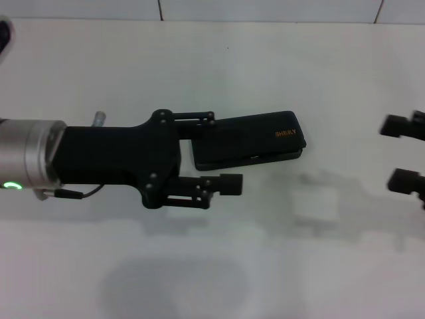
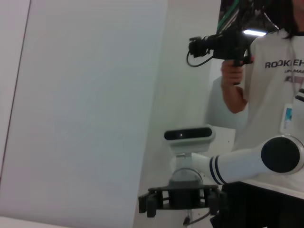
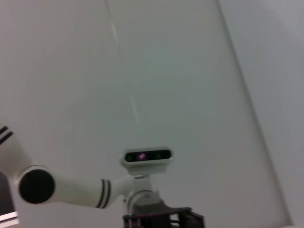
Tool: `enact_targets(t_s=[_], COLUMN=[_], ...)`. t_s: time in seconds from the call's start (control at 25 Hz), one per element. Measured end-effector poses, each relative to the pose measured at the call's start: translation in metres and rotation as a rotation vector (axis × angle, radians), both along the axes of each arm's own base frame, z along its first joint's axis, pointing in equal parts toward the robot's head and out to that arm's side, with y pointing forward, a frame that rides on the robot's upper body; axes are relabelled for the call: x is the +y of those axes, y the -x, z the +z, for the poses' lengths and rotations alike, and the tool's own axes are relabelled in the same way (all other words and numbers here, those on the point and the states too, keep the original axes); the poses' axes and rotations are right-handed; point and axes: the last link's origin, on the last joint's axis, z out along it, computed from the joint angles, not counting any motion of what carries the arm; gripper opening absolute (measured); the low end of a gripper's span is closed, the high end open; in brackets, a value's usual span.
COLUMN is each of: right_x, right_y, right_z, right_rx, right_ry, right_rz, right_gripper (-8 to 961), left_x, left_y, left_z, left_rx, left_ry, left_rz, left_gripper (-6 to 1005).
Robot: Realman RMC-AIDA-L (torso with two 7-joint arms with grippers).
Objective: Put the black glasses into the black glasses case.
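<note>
The black glasses case (image 1: 265, 136) lies shut on the white table (image 1: 219, 60), its lid up with small gold lettering (image 1: 285, 133). The black glasses are not in view. My left gripper (image 1: 222, 151) is open and hovers over the case's left end, one finger at the case's far edge and the other (image 1: 229, 185) on its near side. My right gripper (image 1: 397, 153) is open and empty at the table's right edge, well apart from the case. It also shows in the left wrist view (image 2: 183, 202).
The table top around the case is bare white. A wall with tile seams (image 1: 159, 8) runs along the back. In the left wrist view a person in a white shirt (image 2: 280, 99) stands behind my right arm, holding a black device (image 2: 218, 45).
</note>
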Motion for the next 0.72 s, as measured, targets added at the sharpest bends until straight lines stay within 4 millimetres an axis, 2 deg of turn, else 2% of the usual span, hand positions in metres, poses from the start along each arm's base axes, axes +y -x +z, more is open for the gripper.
enact_targets(t_s=[0.16, 0.36, 0.72], right_x=[0.018, 0.031, 0.037], right_y=[0.021, 0.040, 0.046], right_z=[-0.018, -0.033, -0.039], right_rx=[-0.026, -0.051, -0.060], right_ry=[0.051, 0.090, 0.104], right_rz=[0.060, 0.104, 0.109], right_gripper=[771, 864, 866], left_x=[0.001, 0.001, 0.002], left_y=[0.007, 0.015, 0.020], left_z=[0.006, 0.011, 0.014], left_rx=[0.016, 0.030, 0.035], left_ry=[-0.004, -0.019, -0.049], left_rz=[0.008, 0.017, 0.025], left_gripper=[672, 709, 716])
